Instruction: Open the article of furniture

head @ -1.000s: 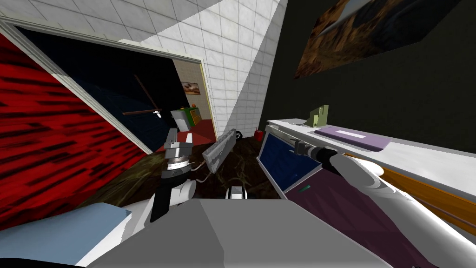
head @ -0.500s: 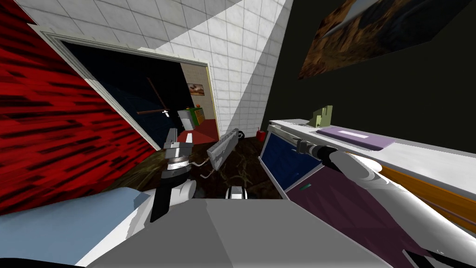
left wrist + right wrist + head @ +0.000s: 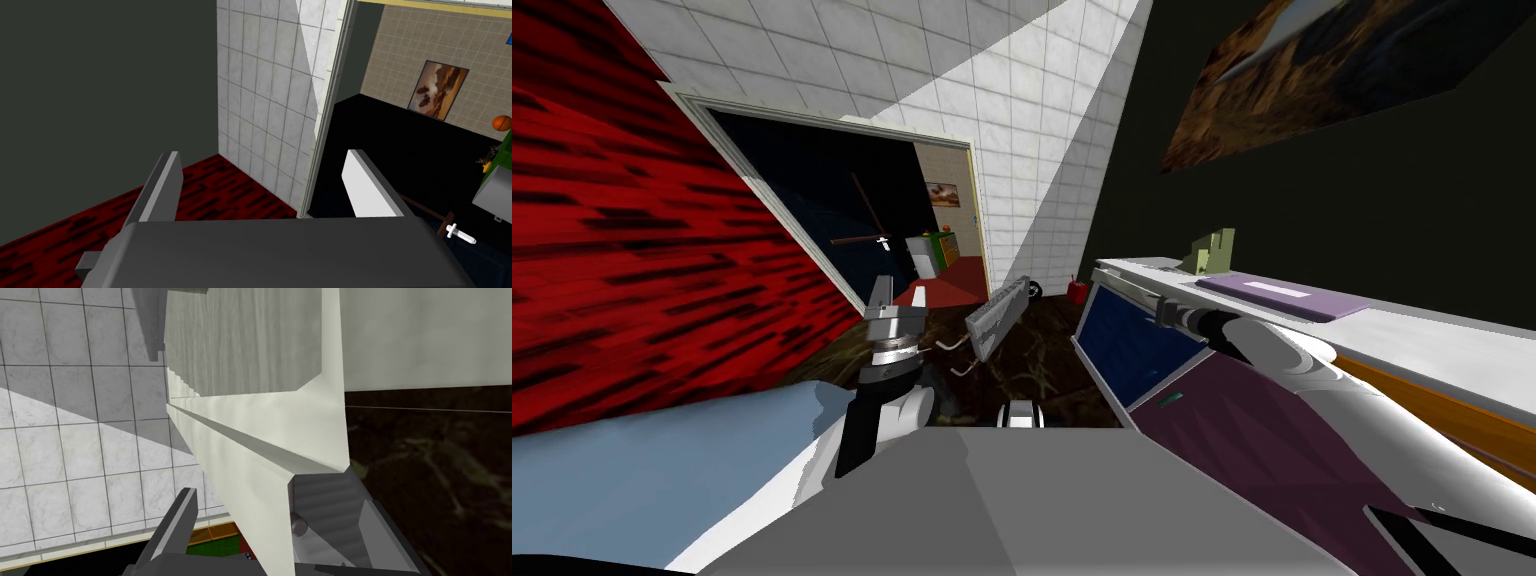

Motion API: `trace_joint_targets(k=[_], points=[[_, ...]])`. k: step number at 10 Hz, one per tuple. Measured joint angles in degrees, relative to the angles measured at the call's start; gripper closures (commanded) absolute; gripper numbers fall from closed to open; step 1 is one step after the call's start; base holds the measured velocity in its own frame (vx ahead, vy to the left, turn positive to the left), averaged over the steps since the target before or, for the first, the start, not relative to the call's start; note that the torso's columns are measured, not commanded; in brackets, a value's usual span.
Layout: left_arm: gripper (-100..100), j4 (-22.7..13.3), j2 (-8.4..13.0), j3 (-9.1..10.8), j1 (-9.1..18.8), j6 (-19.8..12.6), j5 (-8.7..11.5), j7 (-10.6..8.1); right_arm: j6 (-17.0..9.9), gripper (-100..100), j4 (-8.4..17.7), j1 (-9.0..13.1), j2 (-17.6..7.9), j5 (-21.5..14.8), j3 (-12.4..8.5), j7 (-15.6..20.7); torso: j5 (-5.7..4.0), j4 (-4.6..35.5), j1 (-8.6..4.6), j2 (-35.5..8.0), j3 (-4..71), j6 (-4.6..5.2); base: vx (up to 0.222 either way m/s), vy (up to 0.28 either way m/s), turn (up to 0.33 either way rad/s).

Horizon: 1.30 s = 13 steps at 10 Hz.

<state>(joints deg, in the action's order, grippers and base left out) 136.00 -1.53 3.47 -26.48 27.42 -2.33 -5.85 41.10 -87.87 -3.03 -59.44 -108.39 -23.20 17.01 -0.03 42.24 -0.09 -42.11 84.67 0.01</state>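
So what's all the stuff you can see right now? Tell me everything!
cabinet: one, white top, dark blue and purple fronts, on my right
handle: one, cream, on the cabinet's front edge
flat pad: one, purple, on the cabinet's top
small upright thing: one, olive green, beside the pad
picture: one, brown, on the dark wall above the cabinet
small red thing: one, on the dark floor by the tiled wall
ridged slab: one, grey, tilted, ahead of me
doorway: one, pale frame, black area beyond, ahead to my left
left end effector: one, grey, open, raised before the doorway
right end effector: one, grey, open around the handle
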Motion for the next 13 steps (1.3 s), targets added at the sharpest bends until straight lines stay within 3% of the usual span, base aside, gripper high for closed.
trace_joint_targets(k=[2, 3, 5, 7, 9, 11, 12, 13], points=[[0, 0.0, 0.0, -0.01, 0.0, 0.0, 0.0, 0.0, -0.9, -100, 4.5, 3.6, -2.8, 0.9, 2.1, 0.7, 0.05, 0.1, 0.13, -0.3, -0.2, 0.02, -0.092, 0.022, 0.105], [0, 0.0, 0.0, 0.0, 0.0, 0.0, 0.0, 0.0, -1.2, -100, 6.2, 4.0, -2.7, 0.6, 2.3, 0.6, -0.02, 0.0, -0.01, -0.2, -0.1, 0.07, -0.137, 0.054, 0.214], [0, 0.0, 0.0, -0.01, 0.0, 0.0, 0.0, 0.0, -2.4, -100, 10.0, 6.9, -5.2, 1.5, 4.1, 1.3, 0.03, 0.1, 0.08, -0.3, -0.2, 0.01, -0.103, 0.022, 0.1], [0, 0.0, 0.0, 0.0, 0.0, 0.0, 0.0, 0.0, -2.4, -100, 12.9, 7.7, -5.9, 1.4, 4.3, 0.7, -0.01, 0.0, 0.02, 0.1, 0.0, 0.01, -0.068, 0.039, 0.124], [0, 0.0, 0.0, -0.01, 0.0, 0.0, 0.0, 0.0, -3.3, -100, 16.5, 10.8, -8.6, 2.7, 6.0, 1.8, 0.08, 0.1, 0.22, -0.3, -0.2, 0.03, -0.1, 0.048, 0.081], [0, 0.0, 0.0, 0.0, 0.0, 0.0, 0.0, 0.0, -3.7, -100, 20.7, 12.2, -8.7, 2.9, 6.7, 2.5, -0.04, 0.0, -0.09, 0.0, 0.0, 0.02, -0.063, 0.029, 0.082], [0, 0.0, 0.0, 0.0, 0.0, 0.0, 0.0, 0.0, -4.0, -100, 23.2, 14.1, -10.3, 3.3, 8.0, 3.0, 0.15, 0.1, 0.19, -0.2, 0.0, -0.39, -0.148, 0.054, 0.202], [0, 0.0, 0.0, 0.0, 0.0, 0.0, 0.0, 0.0, -4.5, -100, 24.2, 14.4, -11.3, 3.0, 8.4, 2.1, 0.28, 0.2, 0.43, -0.2, -0.1, -0.25, -0.065, 0.027, 0.057]])
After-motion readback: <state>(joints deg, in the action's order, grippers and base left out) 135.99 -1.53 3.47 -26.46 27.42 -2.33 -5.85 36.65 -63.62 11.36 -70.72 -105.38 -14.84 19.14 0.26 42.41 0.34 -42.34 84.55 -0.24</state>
